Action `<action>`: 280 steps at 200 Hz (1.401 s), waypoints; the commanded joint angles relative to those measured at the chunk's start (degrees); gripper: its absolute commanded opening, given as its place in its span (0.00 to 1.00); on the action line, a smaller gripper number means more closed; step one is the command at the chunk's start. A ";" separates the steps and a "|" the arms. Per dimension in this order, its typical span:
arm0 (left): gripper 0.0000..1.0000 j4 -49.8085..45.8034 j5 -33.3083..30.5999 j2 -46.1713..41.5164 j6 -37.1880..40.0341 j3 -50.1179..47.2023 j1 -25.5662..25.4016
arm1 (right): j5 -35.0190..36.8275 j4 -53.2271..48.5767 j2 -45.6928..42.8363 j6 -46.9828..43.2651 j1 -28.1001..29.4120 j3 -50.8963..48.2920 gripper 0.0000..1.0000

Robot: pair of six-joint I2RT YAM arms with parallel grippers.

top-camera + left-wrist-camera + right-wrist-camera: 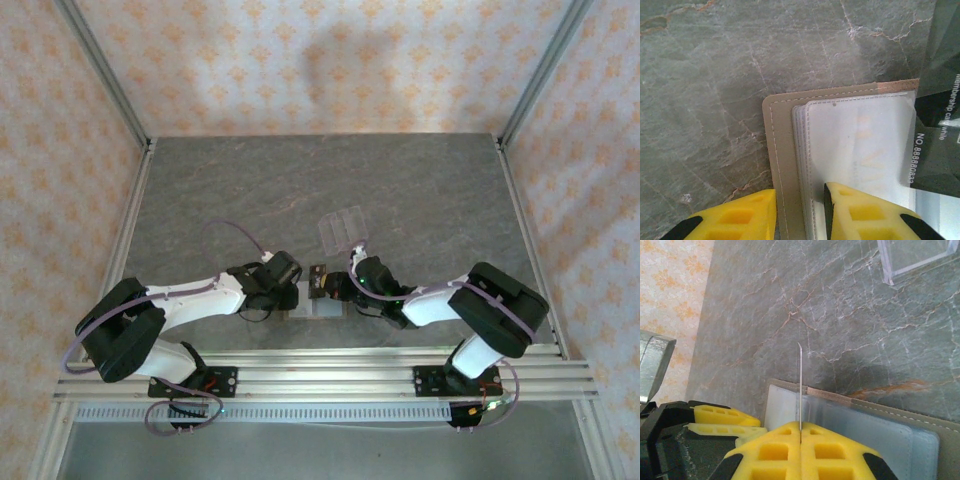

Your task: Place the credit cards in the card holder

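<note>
R gripper [800, 429] is pinched tight on one credit card [800, 375], seen edge-on, standing straight up out of closed jaws. In L wrist view the dark card, w/ a printed no., meets the 3 o'clock side of the card holder [782, 150]. Holder lies open & flat, clear sleeves [860, 145] up, tan cover bordering them at 9 & 12 o'clock. L gripper [800, 195] has fingers apart, tips straddling the cover/sleeve border at holder's 9 o'clock; can't tell if pressing. Top view: holder sits at table [250, 190]'s 6 o'clock betw. both grippers, clear slotted stand [342, 230] apart at holder's 12–1 o'clock.
</note>
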 commanded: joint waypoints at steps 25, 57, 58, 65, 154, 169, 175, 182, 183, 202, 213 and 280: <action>0.30 -2.88 -1.17 0.94 -0.05 -1.20 0.53 | 2.40 4.67 2.04 2.93 2.30 -2.86 0.00; 0.30 -2.51 -0.97 1.12 -0.31 -1.37 0.53 | 3.53 5.05 1.46 4.69 2.94 -4.42 0.00; 0.30 -2.51 -0.99 1.16 -0.31 -1.37 0.53 | 3.59 5.05 1.37 4.71 2.95 -4.48 0.00; 0.30 -2.54 -1.09 1.04 -0.31 -1.37 0.51 | 3.62 5.02 1.26 5.09 3.12 -4.78 0.00; 0.30 -2.24 -1.10 1.52 -0.04 -1.20 0.53 | 4.09 -1.82 -0.65 6.04 5.34 -4.39 0.00; 0.30 -2.24 -1.10 1.56 0.04 -1.11 0.53 | 3.78 -2.47 -0.75 6.13 5.35 -4.42 0.00; 0.30 -2.15 -1.09 1.64 0.04 -1.11 0.53 | 3.60 -2.68 -0.84 6.22 5.46 -4.46 0.00; 0.30 -2.15 -1.10 1.65 0.04 -1.11 0.53 | 3.46 -3.11 -0.99 6.30 5.48 -4.37 0.00; 0.30 -2.15 -1.10 1.65 0.04 -1.11 0.48 | 3.51 -3.21 -1.00 6.30 5.50 -4.37 0.00; 0.30 -2.06 -1.09 1.78 0.12 -1.16 0.53 | 2.67 -3.68 -0.36 6.06 5.47 -3.81 0.00; 0.30 -2.06 -1.08 1.91 0.13 -1.04 0.48 | 2.08 -3.70 0.26 5.91 5.60 -3.28 0.00; 0.30 -1.83 -0.97 2.13 0.13 -0.94 0.53 | 0.09 -5.85 1.35 4.95 5.80 -1.45 0.00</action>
